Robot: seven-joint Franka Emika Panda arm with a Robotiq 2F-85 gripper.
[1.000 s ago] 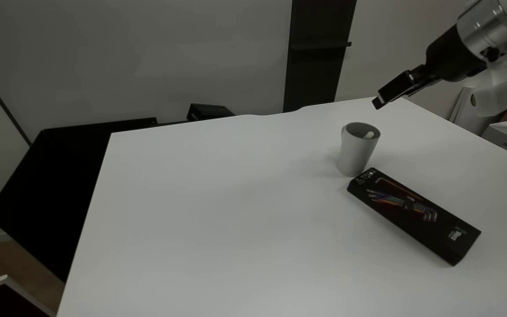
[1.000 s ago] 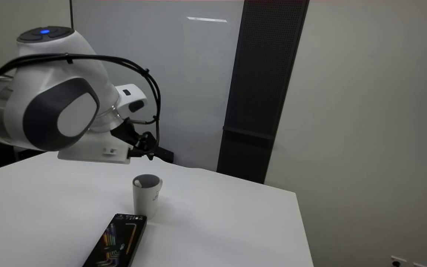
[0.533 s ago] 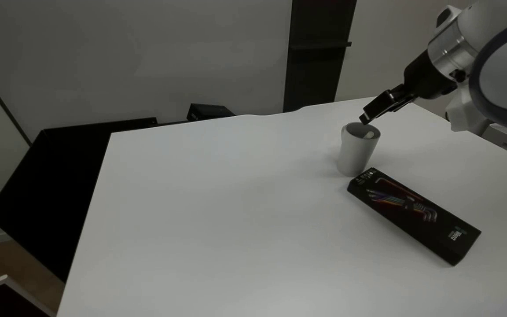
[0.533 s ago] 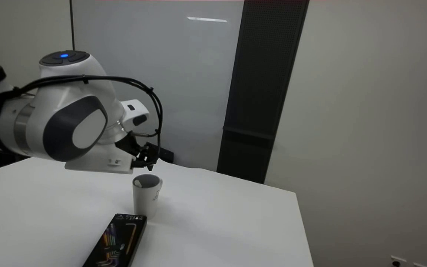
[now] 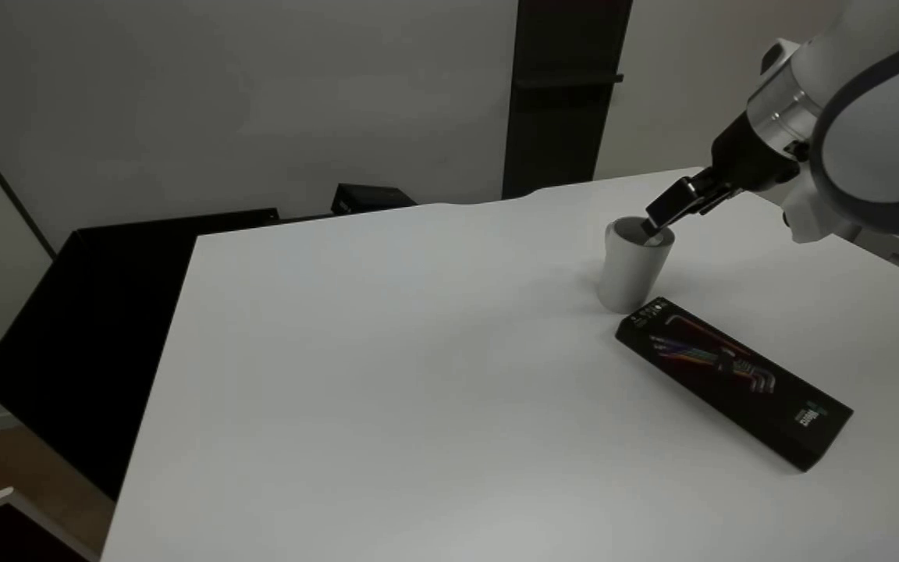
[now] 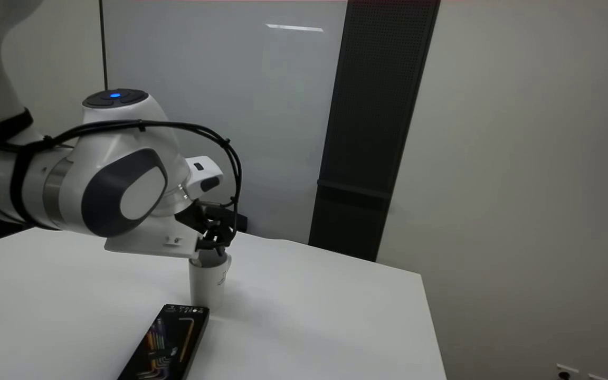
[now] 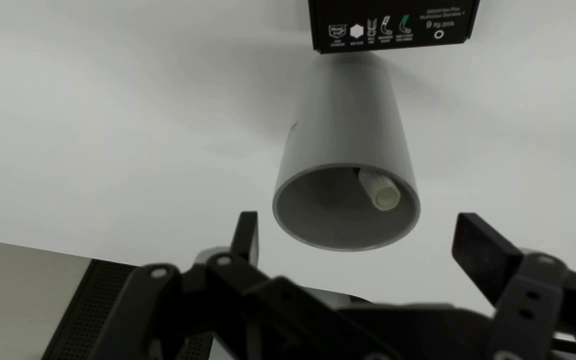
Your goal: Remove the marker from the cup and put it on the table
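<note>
Inside the cup (image 7: pixel 348 115), the marker (image 7: pixel 386 196) was leaned close to the wall, its pale end showing just within the rim. In the wrist view, the cup's mouth was framed by the fingers (image 7: pixel 488 257) of the gripper (image 7: pixel 357 231), which were spread wide; the marker was seen between them, nearer the finger at the right of that picture and apart from both.

The marker was ringed by the cup's wall, and the cup was stood upright on the white table (image 5: pixel 379 351). Just beside its base, the black box (image 5: pixel 734 382) was laid flat. Behind the table, a dark panel (image 6: pixel 372 132) was seen.

Most of the marker's length was hidden by the cup. In an exterior view, the gripper was partly masked by the arm (image 6: pixel 108 148) and its black cables (image 6: pixel 198 127), and the box was cut off at the lower edge. The box was cut off in the wrist view too. Whether the box was touched by the cup could not be told, but the fingertips were set above the rim.
</note>
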